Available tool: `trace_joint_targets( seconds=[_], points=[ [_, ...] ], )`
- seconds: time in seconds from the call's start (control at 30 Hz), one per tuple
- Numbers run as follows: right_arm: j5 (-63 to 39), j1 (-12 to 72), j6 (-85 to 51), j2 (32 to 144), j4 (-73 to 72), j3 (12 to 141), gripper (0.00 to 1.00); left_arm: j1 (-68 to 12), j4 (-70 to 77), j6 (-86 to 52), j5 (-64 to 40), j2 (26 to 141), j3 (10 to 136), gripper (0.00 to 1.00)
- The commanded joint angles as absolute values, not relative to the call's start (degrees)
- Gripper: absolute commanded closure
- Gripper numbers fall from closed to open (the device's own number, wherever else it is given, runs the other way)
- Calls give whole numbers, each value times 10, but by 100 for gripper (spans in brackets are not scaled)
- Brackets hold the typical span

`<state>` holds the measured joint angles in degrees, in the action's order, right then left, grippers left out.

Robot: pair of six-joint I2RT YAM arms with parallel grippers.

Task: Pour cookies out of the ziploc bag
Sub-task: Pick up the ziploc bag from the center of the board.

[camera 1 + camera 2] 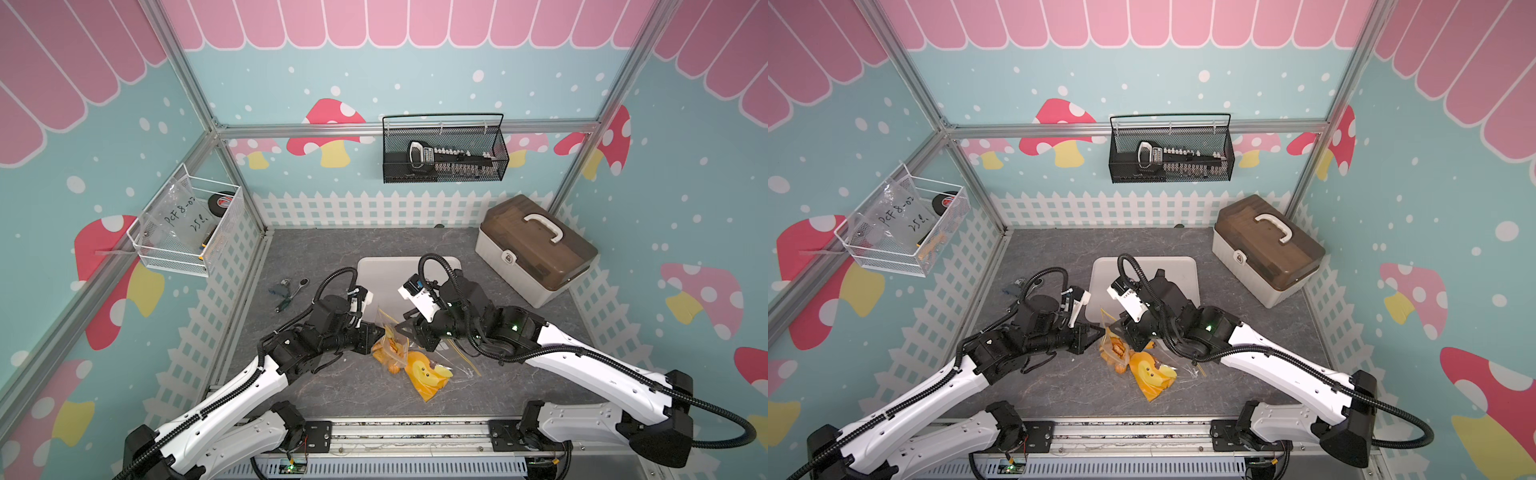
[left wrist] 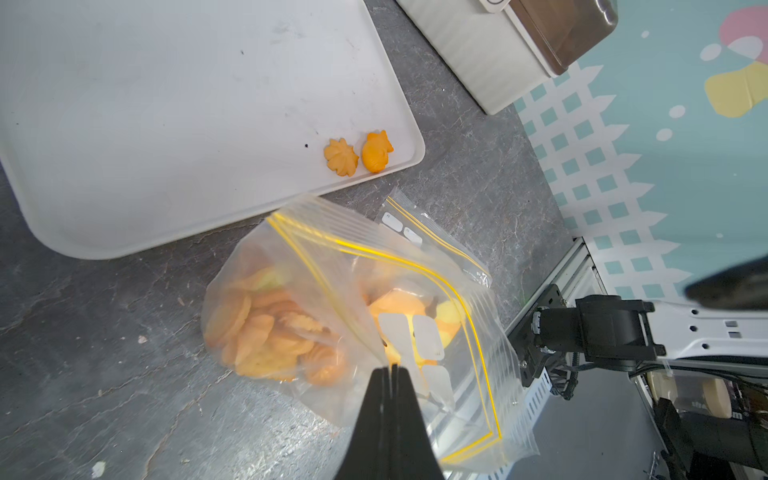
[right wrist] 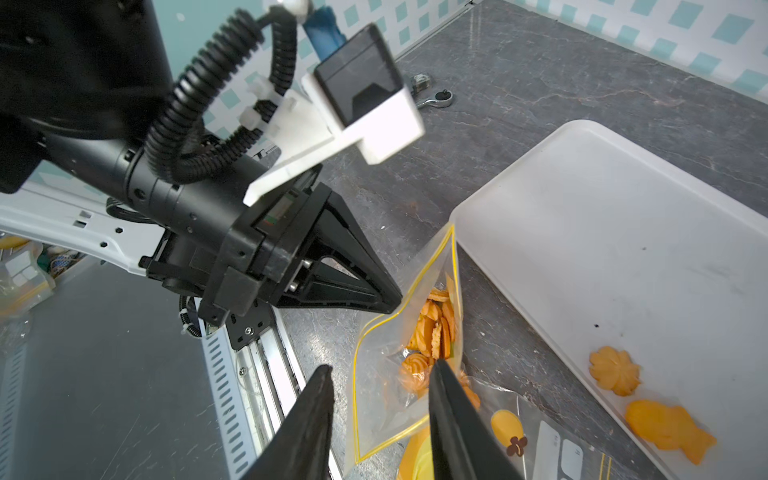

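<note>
Pinching the ziploc bag (image 2: pixel 291 291) rim, left pincer (image 2: pixel 390 368); right pincer (image 3: pixel 381 365) spread; mouth opens toward tray (image 2: pixel 166 124).

Cookies (image 2: pixel 266 332) golden-orange, two more the same on the tray (image 2: pixel 166 104), which is plain white. Ziploc bag (image 2: pixel 324 226) clear, yellow zip lines. Second bag (image 1: pixel 424 372) clear, yellow cartoon-face print. Counter (image 1: pixel 353 395) dark grey, pale marble veins. Box (image 1: pixel 511 274) at 2 o'clock: cream base, brown lid, white handle. Walls (image 1: pixel 415 83) teal, white dots, red and pink mushrooms, white fence, pink scallops. Mesh basket (image 1: pixel 490 166) at 12 o'clock black; wire basket (image 1: pixel 174 266) at 10 o'clock white. Left fingers (image 2: pixel 374 415), right fingers (image 3: pixel 307 428) black.
</note>
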<state>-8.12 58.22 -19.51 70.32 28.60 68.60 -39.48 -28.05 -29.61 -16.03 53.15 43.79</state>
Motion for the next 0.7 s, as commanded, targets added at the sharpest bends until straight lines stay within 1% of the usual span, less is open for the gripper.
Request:
trace_joint_targets(
  seconds=[0.0,0.23,0.43,0.53,0.67],
  points=[
    [-65,602,-177,736,305,708,60,-393,-262,-301,-176,526,456,100],
    [2,642,-202,801,334,732,59,-393,-258,-301,-180,522,455,100],
    [19,650,-233,806,329,701,60,-387,-262,-301,-181,509,450,100],
    [15,653,-243,801,315,685,70,-382,-262,-301,-182,508,447,100],
    [4,653,-248,801,304,679,77,-381,-258,-303,-184,512,446,100]
  ],
)
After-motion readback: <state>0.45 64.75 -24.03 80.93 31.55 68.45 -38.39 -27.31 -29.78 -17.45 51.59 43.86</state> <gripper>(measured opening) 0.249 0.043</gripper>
